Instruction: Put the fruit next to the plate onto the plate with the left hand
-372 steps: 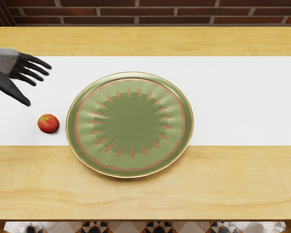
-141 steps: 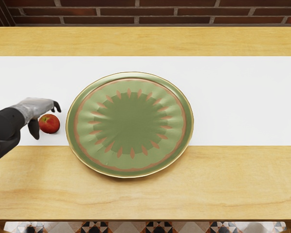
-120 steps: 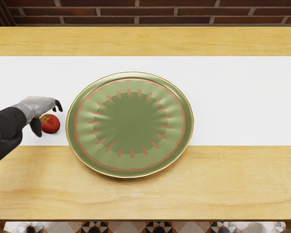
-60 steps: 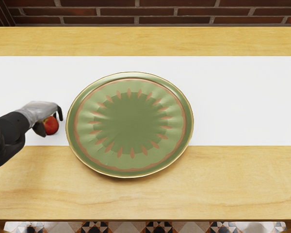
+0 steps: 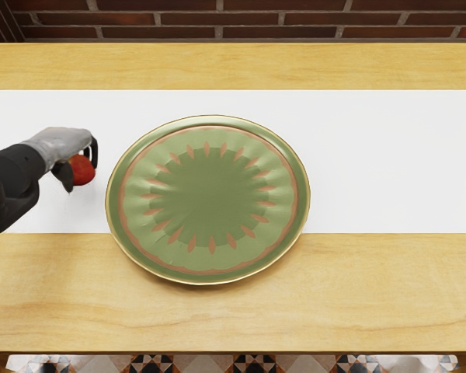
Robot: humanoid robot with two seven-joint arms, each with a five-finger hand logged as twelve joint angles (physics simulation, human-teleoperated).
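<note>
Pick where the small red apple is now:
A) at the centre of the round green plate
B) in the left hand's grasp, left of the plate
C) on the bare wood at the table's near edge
B: the left hand curls around the small red apple, beside the round green plate.

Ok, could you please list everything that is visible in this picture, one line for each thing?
apple: one, red, left of the plate, held in the left hand
plate: one, green with a pinkish pattern and gold rim, middle of the table, mostly on the runner
table runner: one, white, across the table from left to right
table: one, light wood, fills most of the view
brick wall: one, red-brown, top edge
floor tiles: several, patterned, bottom edge
left hand: one, grey with black fingers, arm entering from the left edge, fingers closed on the apple
</note>
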